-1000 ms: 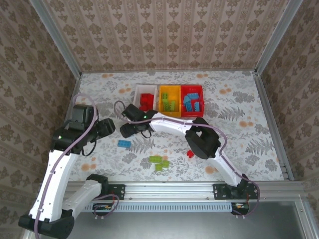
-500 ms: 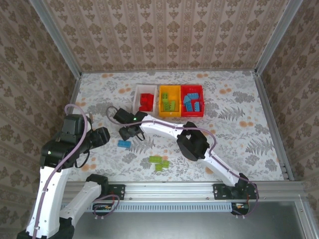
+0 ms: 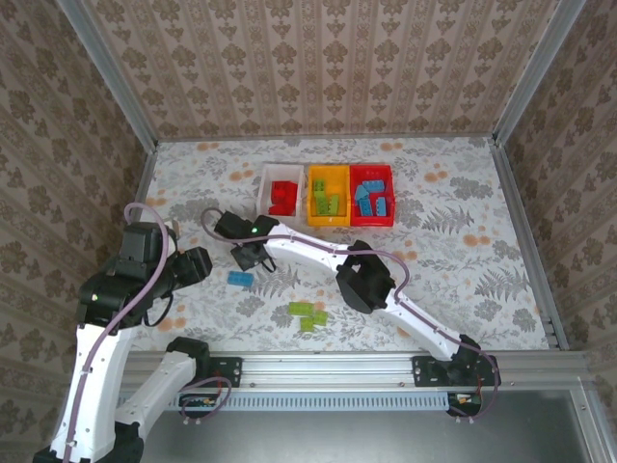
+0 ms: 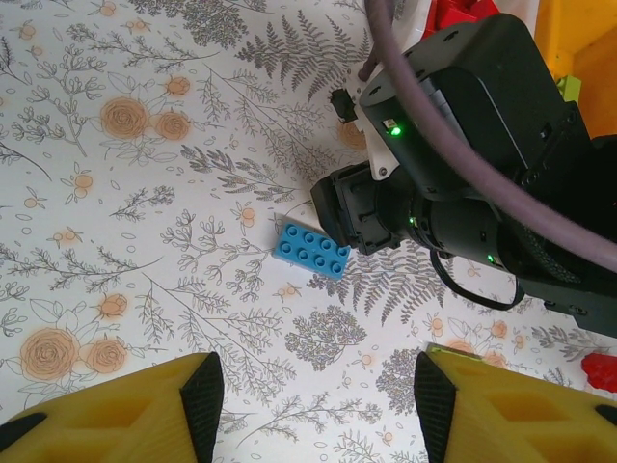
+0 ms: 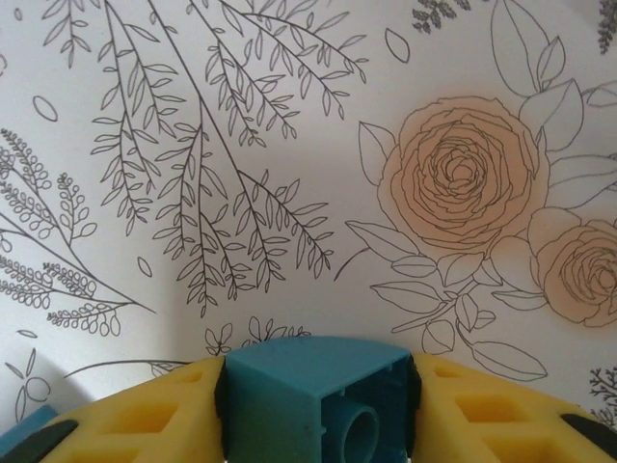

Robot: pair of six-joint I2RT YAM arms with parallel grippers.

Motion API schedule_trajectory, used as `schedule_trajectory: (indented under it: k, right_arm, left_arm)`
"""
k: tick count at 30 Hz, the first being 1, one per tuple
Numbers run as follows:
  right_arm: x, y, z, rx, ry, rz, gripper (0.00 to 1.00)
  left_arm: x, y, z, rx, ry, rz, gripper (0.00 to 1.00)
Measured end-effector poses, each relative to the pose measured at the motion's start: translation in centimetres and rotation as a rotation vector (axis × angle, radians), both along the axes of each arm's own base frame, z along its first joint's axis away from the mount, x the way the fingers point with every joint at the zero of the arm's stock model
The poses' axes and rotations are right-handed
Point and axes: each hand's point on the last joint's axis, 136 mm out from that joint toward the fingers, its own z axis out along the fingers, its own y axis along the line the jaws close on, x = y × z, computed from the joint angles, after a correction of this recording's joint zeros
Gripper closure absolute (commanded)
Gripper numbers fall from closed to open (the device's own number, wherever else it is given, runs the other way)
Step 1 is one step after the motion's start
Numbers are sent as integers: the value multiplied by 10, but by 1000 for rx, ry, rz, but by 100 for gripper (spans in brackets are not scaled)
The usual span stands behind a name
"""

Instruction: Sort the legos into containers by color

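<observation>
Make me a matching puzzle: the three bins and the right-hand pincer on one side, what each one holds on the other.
Column one:
1. white bin
2. yellow bin
3. red bin
4. right pincer

Column two:
a. several blue bricks
b. red bricks
c. single blue brick
d. green bricks

Pairs: 1-b, 2-d, 3-a, 4-c.
</observation>
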Motion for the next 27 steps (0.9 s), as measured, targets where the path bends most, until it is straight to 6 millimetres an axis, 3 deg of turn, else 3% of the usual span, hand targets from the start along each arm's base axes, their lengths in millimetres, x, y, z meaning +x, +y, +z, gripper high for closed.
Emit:
schedule_trajectory:
  k: [10, 13, 17, 21, 24, 27]
  right_arm:
    - [1, -10, 6, -24, -32, -10, 70]
    - [-1, -22, 26, -11, -52, -18, 71]
    - [3, -46, 72, 49, -94, -49, 71]
    - [14, -91, 123, 130, -155, -120, 71]
    - [27, -144, 148, 170, -190, -212, 71]
    - [43, -204, 161, 187, -220, -327, 71]
  left_arm:
    - [2, -9, 5, -39, -21, -40, 43]
    - [6, -19, 6, -75, -32, -79, 43]
    - [17, -36, -1, -127, -14, -134, 43]
    - [35, -59, -11, -173, 21, -200, 43]
    - [52, -87, -18, -197, 43, -283, 43]
    - [68, -128, -33, -195, 80, -395, 43]
